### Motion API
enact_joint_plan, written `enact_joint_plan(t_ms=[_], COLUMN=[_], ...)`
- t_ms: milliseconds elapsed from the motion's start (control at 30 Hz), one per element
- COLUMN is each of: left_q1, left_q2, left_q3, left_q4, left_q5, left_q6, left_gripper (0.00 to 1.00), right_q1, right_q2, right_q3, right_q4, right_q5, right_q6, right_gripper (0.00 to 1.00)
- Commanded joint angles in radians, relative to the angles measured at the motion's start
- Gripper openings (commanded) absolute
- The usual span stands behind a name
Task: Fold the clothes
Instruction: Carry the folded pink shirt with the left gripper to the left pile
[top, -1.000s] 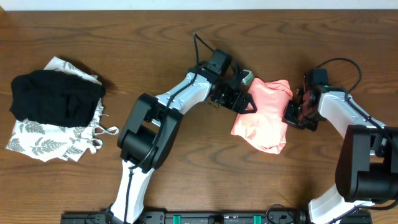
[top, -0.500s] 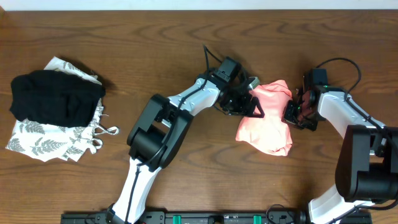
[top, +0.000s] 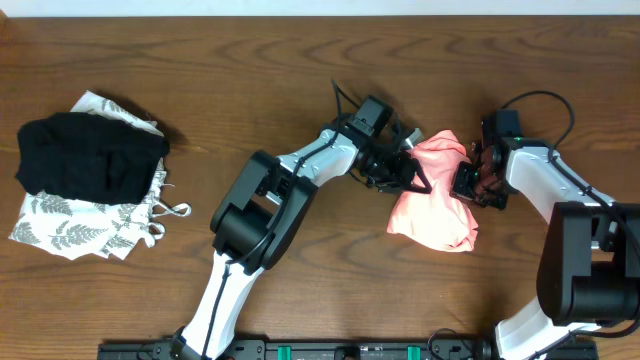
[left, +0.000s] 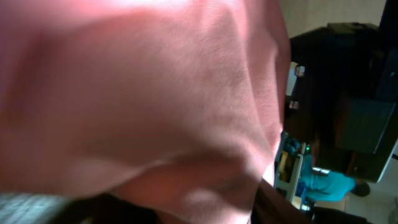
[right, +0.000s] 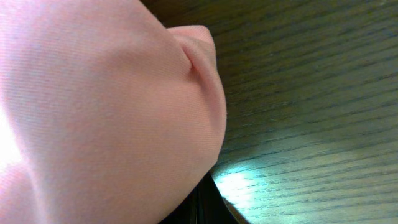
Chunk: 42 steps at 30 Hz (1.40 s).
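The left claw (top: 410, 175) has pressed right into the shirt (top: 436, 210), its grip unclear, bunching it toward the closed right claw (top: 467, 184), so spreading and folding remain undone.

Overhead looks straight down at the table (top: 300, 60); both wrist views sit close against the T-shirt (top: 435, 205).

Salmon-pink T-shirt (top: 435, 205), black garment (top: 90, 155), white garment (top: 60, 230) (grey leaf print), brown wood-grain table (top: 250, 60).
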Motion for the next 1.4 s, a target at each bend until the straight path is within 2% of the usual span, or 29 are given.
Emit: enact_joint_plan(t_ms=[0, 133, 200, 467, 500, 667, 800, 1133, 1367], left_q1=[-0.013, -0.013, -0.013, 0.022, 0.031, 0.101, 0.164, 0.345, 0.580], left_q2=[0.017, 0.017, 0.017, 0.011, 0.007, -0.065, -0.155, -0.356, -0.530], left_q3=[0.001, 0.001, 0.001, 0.002, 0.002, 0.002, 0.002, 0.002, 0.002], left_q4=[0.005, 0.005, 0.005, 0.003, -0.002, -0.010, -0.010, -0.007, -0.003], left_q5=[0.057, 0.053, 0.041, 0.039, 0.040, 0.037, 0.034, 0.000, -0.042], left_q6=[-0.028, -0.039, -0.040, -0.036, -0.036, -0.035, -0.017, -0.026, -0.032], left_gripper=[0.37, 0.15, 0.08, 0.06, 0.06, 0.06, 0.06, 0.06, 0.06], right_q1=[0.033, 0.033, 0.033, 0.002, -0.012, -0.114, -0.195, -0.208, -0.208], right_q2=[0.033, 0.033, 0.033, 0.030, 0.027, -0.026, -0.070, -0.082, -0.082], right_q3=[-0.013, -0.013, -0.013, -0.012, -0.012, -0.011, -0.011, -0.011, -0.011], right_q4=[-0.002, -0.002, -0.002, -0.017, -0.017, -0.017, -0.019, -0.020, -0.021], right_q5=[-0.018, -0.018, -0.018, 0.064, 0.063, 0.039, -0.051, -0.083, -0.083], right_q6=[-0.001, 0.000, -0.001, -0.006, -0.009, -0.008, -0.009, -0.008, -0.008], right_gripper=[0.01, 0.01, 0.01, 0.03, 0.10, 0.75, 0.99, 0.99, 0.99])
